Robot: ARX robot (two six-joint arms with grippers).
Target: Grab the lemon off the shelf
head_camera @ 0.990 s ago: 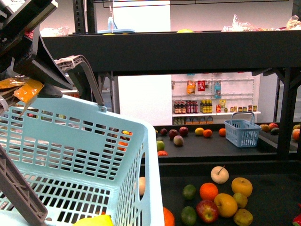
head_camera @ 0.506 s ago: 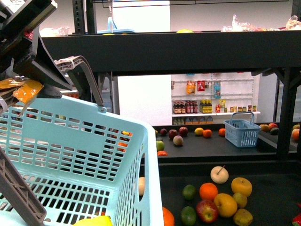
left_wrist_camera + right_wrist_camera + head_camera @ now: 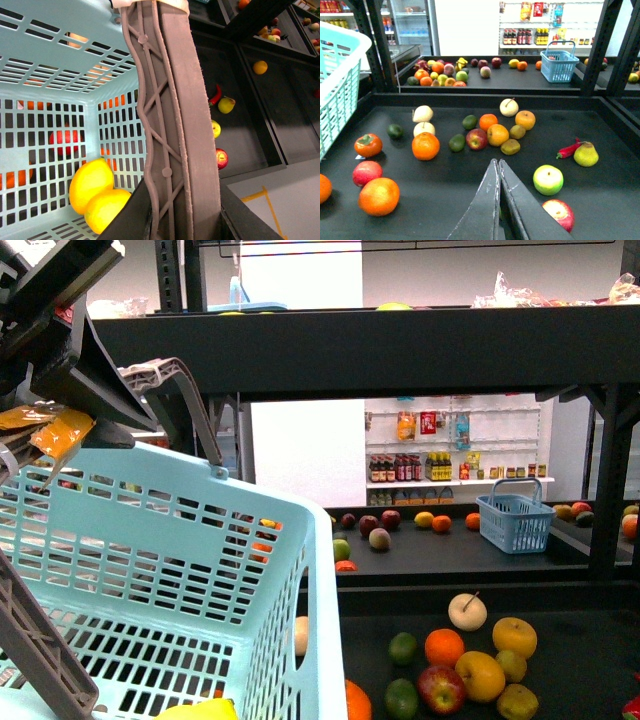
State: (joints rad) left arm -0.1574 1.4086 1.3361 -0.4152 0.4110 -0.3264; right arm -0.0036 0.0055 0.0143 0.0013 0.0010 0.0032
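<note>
Two bright yellow oval lemons (image 3: 91, 185) lie in the bottom of a light blue basket (image 3: 150, 570); a bit of one shows in the front view (image 3: 200, 710). My left gripper (image 3: 172, 200) is shut on the basket's grey handle (image 3: 170, 110) and holds the basket up at the left, in front of the black shelf (image 3: 400, 345). My right gripper (image 3: 498, 165) is shut and empty, above the shelf's black lower tray (image 3: 600, 200), with a green apple (image 3: 548, 179) just beside it.
Oranges (image 3: 425, 145), apples, limes (image 3: 456, 142), a pear (image 3: 586, 154) and a red chilli lie loose on the tray. A small blue basket (image 3: 515, 522) stands on the far tray. Black posts (image 3: 377, 45) flank the tray. White wall shelves of bottles (image 3: 450, 465) stand behind.
The basket handle and my left gripper have shifted very slightly to the right. The basket has also tilted slightly, with its lemons a little lower. Nothing else has moved.
</note>
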